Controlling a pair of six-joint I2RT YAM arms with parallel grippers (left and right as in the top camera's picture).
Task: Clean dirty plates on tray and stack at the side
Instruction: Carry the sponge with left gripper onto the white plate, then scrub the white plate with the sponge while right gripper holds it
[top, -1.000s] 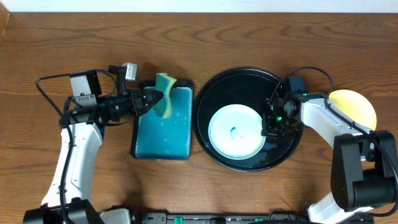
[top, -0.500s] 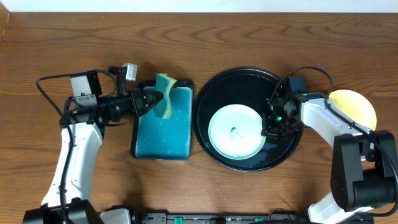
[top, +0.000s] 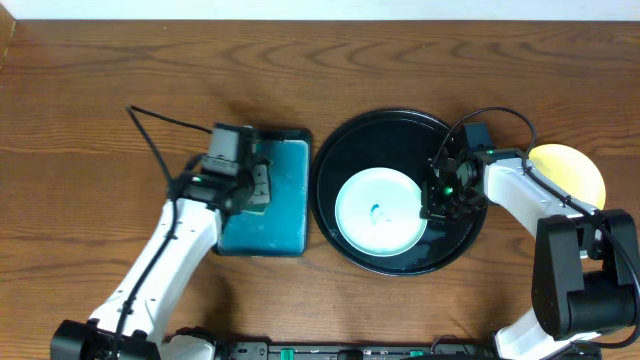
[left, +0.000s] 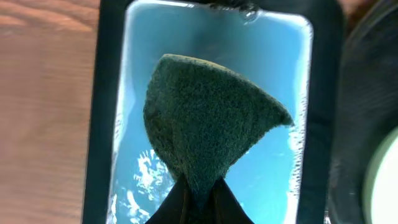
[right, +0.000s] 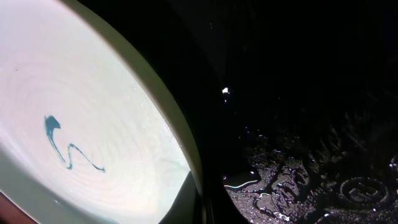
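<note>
Grips a folded green sponge (left: 208, 118) in the closed left tool (left: 200, 200), above the wet teal tray (top: 288, 215) at 9 o'clock of the round black tray (top: 390, 130). Pinches the 3 o'clock rim of the mint plate (top: 378, 212) with the shut right tool (top: 437, 197). Blue smear (right: 65, 146) at plate centre. Yellow plate (top: 575, 165) at 3 o'clock on the bench (top: 100, 80), partly under the right arm (top: 520, 190).

The brown wooden table (top: 100, 80) looks matt. The large round black tray (top: 400, 130) shines glossy and wet; the green sponge (left: 205, 118) looks coarse.
</note>
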